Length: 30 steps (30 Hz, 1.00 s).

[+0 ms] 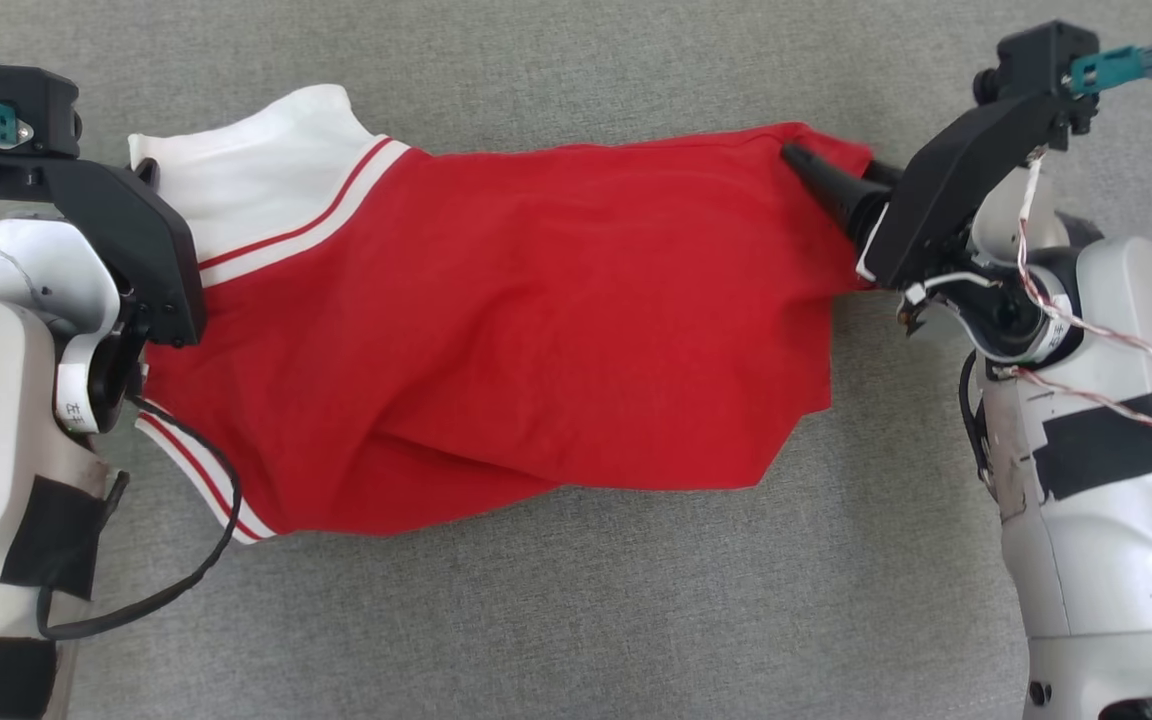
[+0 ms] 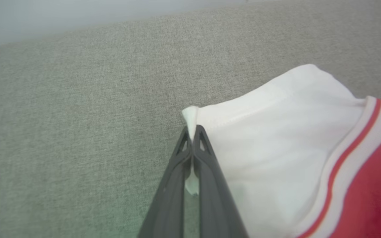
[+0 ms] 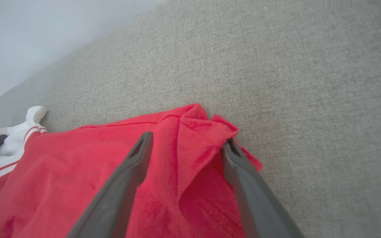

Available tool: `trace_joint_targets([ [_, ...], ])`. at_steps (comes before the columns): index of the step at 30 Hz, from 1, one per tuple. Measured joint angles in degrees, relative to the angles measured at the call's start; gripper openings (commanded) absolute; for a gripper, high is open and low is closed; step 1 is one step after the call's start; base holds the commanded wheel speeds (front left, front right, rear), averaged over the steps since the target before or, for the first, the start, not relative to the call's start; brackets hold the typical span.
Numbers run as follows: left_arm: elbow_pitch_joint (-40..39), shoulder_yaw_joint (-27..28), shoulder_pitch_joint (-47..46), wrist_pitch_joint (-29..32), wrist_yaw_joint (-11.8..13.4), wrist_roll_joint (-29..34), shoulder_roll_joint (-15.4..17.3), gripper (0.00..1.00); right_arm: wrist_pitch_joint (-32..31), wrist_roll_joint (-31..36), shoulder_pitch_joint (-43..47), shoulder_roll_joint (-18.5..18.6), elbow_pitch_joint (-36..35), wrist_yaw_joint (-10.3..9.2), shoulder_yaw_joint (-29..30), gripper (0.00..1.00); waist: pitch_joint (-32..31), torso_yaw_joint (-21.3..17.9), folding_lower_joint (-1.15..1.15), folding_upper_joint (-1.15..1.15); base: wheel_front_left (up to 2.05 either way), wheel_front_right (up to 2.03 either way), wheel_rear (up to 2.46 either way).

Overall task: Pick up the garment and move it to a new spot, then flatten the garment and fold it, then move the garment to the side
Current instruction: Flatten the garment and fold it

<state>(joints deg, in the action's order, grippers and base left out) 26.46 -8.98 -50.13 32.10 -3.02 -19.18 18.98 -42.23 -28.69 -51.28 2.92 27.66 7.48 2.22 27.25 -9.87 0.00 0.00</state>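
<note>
The left gripper (image 2: pixel 193 132) has its two dark fingers (image 2: pixel 210 185) pressed together at the tips, pinching a white corner of the garment (image 2: pixel 276 138). A tuft of white cloth pokes out just past the tips, and another bit shows in the slit further back. Right of the fingers spread a white panel, a red-and-white striped trim (image 2: pixel 349 158) and red cloth. Grey woven upholstery (image 2: pixel 78 115) lies left of and beyond them.

Grey woven fabric surface (image 1: pixel 576 620) under even light; pale wall (image 3: pixel 45 33) behind its edge.
</note>
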Motion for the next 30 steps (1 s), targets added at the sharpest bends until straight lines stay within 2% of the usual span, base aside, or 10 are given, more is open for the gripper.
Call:
trace_joint_targets([
  [3, 0.0, -0.01, 0.25, -0.23, 0.0, -0.11, 0.2, 0.0, 1.66, 0.65, -1.02, -0.05, 1.75, 0.0, 0.38, 1.0, -0.13, 0.19, 0.0, 0.0, 0.0, 0.0, 0.0],
  [4, 0.01, -0.01, 0.31, -0.23, 0.0, -0.19, 0.33, 0.0, 2.0, 1.32, -1.29, -0.03, 2.35, 0.0, 0.55, 0.91, -0.18, 0.21, 0.0, 0.0, 0.0, 0.0, 0.0],
  [5, 0.01, -0.02, 0.32, -0.23, 0.0, -0.25, 0.38, 0.0, 2.11, 1.64, -1.51, 0.01, 2.86, -0.01, 0.62, 0.49, -0.23, 0.23, 0.0, 0.0, 0.0, 0.0, 0.0],
  [6, 0.0, -0.04, 0.32, -0.23, 0.0, -0.26, 0.41, 0.0, 2.29, 1.66, -1.61, 0.0, 3.35, -0.01, 0.62, 0.36, -0.28, 0.23, 0.0, 0.0, 0.0, 0.0, 0.0],
  [8, 0.0, -0.08, 0.32, -0.32, 0.0, -0.36, 0.44, 0.0, 2.56, 1.74, -1.75, -0.02, 4.04, -0.01, 0.62, 0.0, -0.35, 0.17, 0.0, 0.0, 0.0, 0.0, 0.0],
  [15, -0.14, 0.08, 0.18, -3.49, -0.08, -0.77, 0.55, 0.0, 6.14, 3.78, -2.85, -0.02, 4.53, 0.0, 1.1, 0.0, -0.68, -0.14, 0.0, 0.0, 0.0, 0.0, 0.0],
  [19, -0.57, 1.64, -0.88, -8.64, -0.41, -2.15, -0.16, 0.0, 9.91, 5.82, -3.65, -0.01, 3.74, -0.01, 1.67, 0.0, -1.51, -0.18, 0.0, 0.0, 0.0, 0.0, 0.0],
  [22, -1.2, 4.05, -2.08, -13.18, -0.54, -5.34, -1.97, 0.0, 12.68, 7.95, -4.4, -0.03, 2.55, 0.0, 1.72, 0.0, -2.44, -0.09, 0.0, 0.0, 0.0, 0.0, 0.0],
  [30, -4.14, 7.83, -6.16, -22.63, -2.6, -11.47, -4.59, 0.0, 17.42, 12.49, -5.76, 1.07, -2.07, -0.01, -0.64, 0.0, -5.71, 0.69, 0.0, -0.01, 0.0, 0.0, 0.0],
])
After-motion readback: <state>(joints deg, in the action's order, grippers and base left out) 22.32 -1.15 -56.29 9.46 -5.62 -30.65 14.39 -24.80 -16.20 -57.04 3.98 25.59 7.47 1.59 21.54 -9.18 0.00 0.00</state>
